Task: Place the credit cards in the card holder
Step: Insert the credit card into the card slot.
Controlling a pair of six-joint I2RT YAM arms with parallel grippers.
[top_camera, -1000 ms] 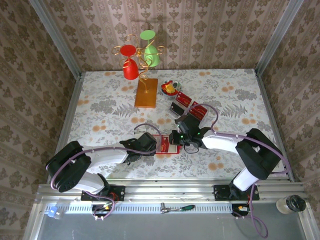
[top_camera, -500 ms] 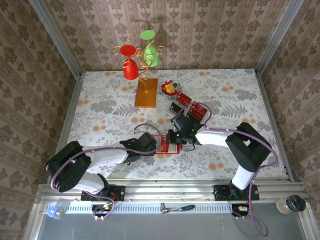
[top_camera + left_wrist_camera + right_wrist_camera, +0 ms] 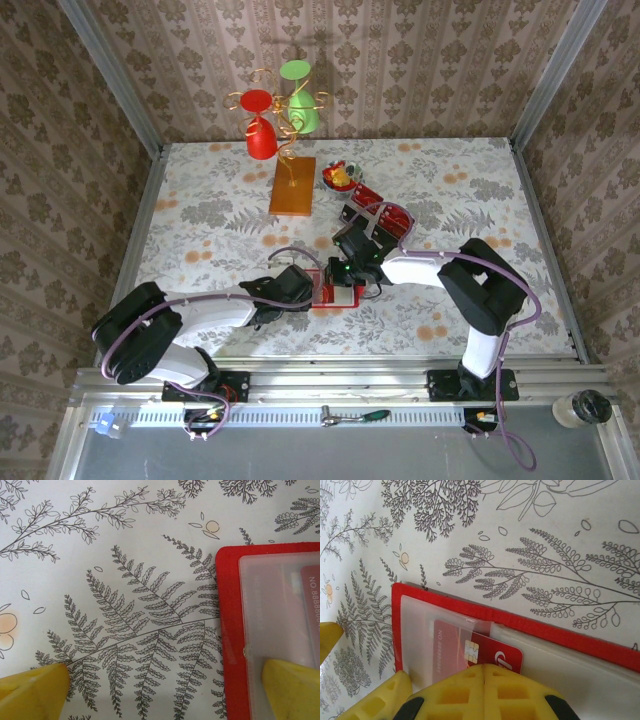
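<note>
**Clerk:** Fern-printed tablecloth point(image 3: 200, 220) is covering the whole surface, and patterned wallpaper is enclosing it on three sides. What is lying on it?

**Checker:** Item one: the card holder point(image 3: 333, 293), glossy red, is lying open and flat near the front middle. Its clear pocket is facing up.

**Clerk:** And the cards?

**Checker:** Item two: one credit card point(image 3: 451, 650), red with a chip, is sitting partway inside that pocket, with its near end sticking out. Item three: the loose cards point(image 3: 365, 196), a few alike, are lying farther back and to the right, well apart from the holder.

**Clerk:** How are the jaws standing?

**Checker:** The left gripper point(image 3: 162, 690) is hanging low with its jaws spread wide. One yellow fingertip point(image 3: 292, 685) is sitting over the holder's pocket and the other over bare cloth. The right gripper point(image 3: 485, 675) is holding its fingers pressed together over the card's exposed end. I cannot tell whether they are pinching it.

**Clerk:** Anything else?

**Checker:** Item four: a wire stand point(image 3: 285, 110) is standing at the back on a wooden base point(image 3: 292, 187), carrying a red cup point(image 3: 262, 140) and a green cup point(image 3: 305, 115).
</note>
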